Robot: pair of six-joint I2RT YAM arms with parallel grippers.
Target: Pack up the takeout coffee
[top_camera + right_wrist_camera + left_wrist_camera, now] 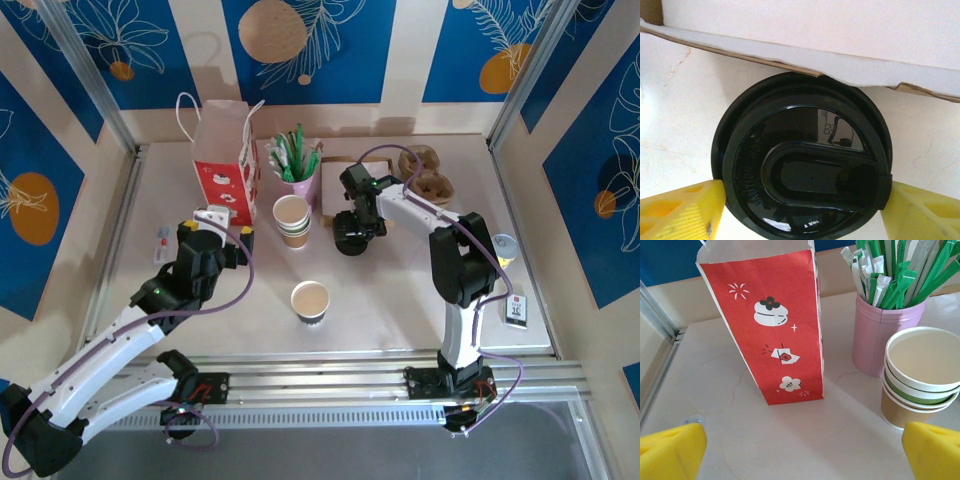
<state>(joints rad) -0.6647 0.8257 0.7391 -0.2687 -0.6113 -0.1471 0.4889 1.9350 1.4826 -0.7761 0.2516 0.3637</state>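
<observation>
Right wrist view: right gripper (803,192) straddles the lid (800,150), right of the cup stack (291,220) — gripped or not, I cannot tell. Left gripper (802,435) gapes wide. Next I must squeeze, then lift.

A pale marbled table (400,290) sits within cream walls (402,50) hung with blue panels (350,70) showing white leaves and orange circles. Slanted metal posts (85,75) mark the far corners. The light is bright and even.
</observation>
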